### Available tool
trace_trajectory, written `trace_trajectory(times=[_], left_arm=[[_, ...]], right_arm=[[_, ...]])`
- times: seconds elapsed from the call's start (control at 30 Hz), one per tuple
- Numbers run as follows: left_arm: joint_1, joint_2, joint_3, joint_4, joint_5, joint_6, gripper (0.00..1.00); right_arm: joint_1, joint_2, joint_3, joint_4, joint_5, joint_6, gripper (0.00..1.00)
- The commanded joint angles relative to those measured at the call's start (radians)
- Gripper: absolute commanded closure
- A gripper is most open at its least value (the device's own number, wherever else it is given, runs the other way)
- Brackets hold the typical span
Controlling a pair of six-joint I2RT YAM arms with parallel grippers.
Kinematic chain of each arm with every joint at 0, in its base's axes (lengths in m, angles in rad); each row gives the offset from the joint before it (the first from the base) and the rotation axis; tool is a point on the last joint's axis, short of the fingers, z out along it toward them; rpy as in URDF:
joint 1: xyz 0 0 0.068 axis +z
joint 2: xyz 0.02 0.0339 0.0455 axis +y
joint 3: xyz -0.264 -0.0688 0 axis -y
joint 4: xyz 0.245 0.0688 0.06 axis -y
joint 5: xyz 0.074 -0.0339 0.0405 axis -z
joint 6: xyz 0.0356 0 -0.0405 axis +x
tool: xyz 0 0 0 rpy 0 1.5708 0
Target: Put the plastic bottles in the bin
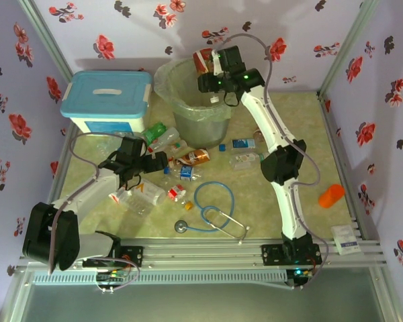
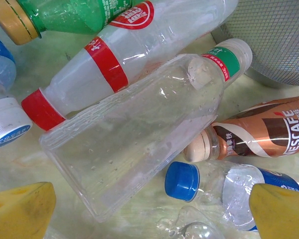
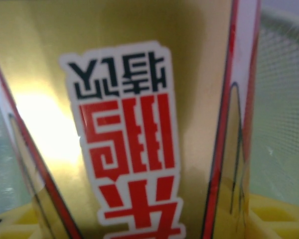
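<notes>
My right gripper (image 1: 213, 65) hangs over the grey-green bin (image 1: 188, 114), shut on a bottle with a gold and red label (image 1: 203, 62); that label (image 3: 124, 144) is pressed close between its yellow fingers (image 3: 274, 216). My left gripper (image 1: 156, 162) is open, low over a heap of plastic bottles on the table. Between and beyond its fingertips (image 2: 20, 211) lie a clear square bottle (image 2: 134, 144), a blue-capped bottle (image 2: 224, 184), a brown Nescafe bottle (image 2: 259, 129), a red-labelled clear bottle (image 2: 124, 55) and a green bottle (image 2: 74, 15). More bottles (image 1: 245, 159) lie right of the heap.
A white box with a light-blue lid (image 1: 107, 100) stands left of the bin. A blue-tubed stethoscope (image 1: 211, 211) lies near the front. An orange object (image 1: 331, 195) and a small white packet (image 1: 346, 238) sit at the right edge. Flowered walls enclose the table.
</notes>
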Motion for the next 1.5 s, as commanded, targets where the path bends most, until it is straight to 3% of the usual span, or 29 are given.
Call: trace_trajectory(times=[0.0,0.37,0.57,0.97,1.17,1.47], left_arm=[[-0.006,-0.008,-0.003,0.010,0.012,0.003,0.00],[-0.007,-0.009,0.002,0.003,0.014,-0.002,0.00],[-0.007,-0.002,0.005,0.003,0.012,-0.004,0.00],[-0.006,0.003,0.015,-0.002,0.013,0.002,0.00],[-0.007,0.004,0.018,-0.002,0.013,0.005,0.00],[-0.006,-0.002,0.015,-0.004,0.011,-0.001,0.00]], right_arm=[[-0.003,0.029,0.040,-0.021,-0.025,-0.002,0.57],[0.005,0.113,0.034,-0.108,0.017,-0.064,0.53],[0.013,0.145,0.034,-0.152,0.064,-0.094,0.35],[0.022,0.135,0.039,-0.152,0.093,-0.111,0.18],[0.033,0.090,0.078,-0.162,0.103,-0.134,0.14],[0.038,-0.105,0.065,-0.149,0.126,-0.129,0.08]])
